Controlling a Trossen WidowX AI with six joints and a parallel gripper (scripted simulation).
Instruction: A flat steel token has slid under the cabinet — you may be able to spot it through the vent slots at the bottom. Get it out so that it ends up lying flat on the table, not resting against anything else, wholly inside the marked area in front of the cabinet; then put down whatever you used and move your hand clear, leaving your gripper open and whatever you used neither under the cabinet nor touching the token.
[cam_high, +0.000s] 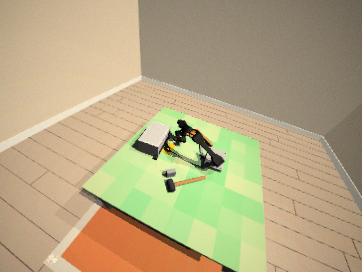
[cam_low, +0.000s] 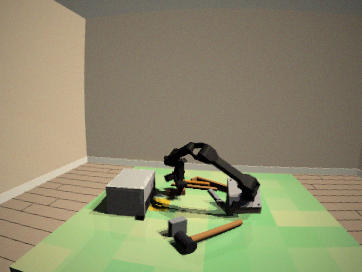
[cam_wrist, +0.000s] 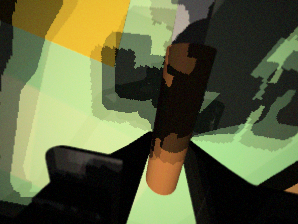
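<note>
The grey cabinet (cam_high: 156, 131) (cam_low: 131, 178) stands at the table's left side. The yellow marked area (cam_high: 169, 149) (cam_low: 160, 204) (cam_wrist: 97, 22) lies in front of it, partly covered by shadow. I cannot make out the token in any view. My gripper (cam_high: 175, 141) (cam_low: 181, 189) (cam_wrist: 167, 138) is shut on an orange-brown wooden handle (cam_wrist: 164, 181), beside the marked area on its far side as the exterior camera looks. The handle's upper part is in dark shade in the wrist view. What is at its far end is hidden or too dark to tell.
A black-headed mallet (cam_high: 170, 185) (cam_low: 186, 242) and a grey block (cam_high: 170, 173) (cam_low: 178, 226) lie toward the exterior camera. Wooden sticks (cam_low: 201, 186) lie behind the arm. A small black piece (cam_high: 155, 157) (cam_low: 140, 217) is at the cabinet's near front corner.
</note>
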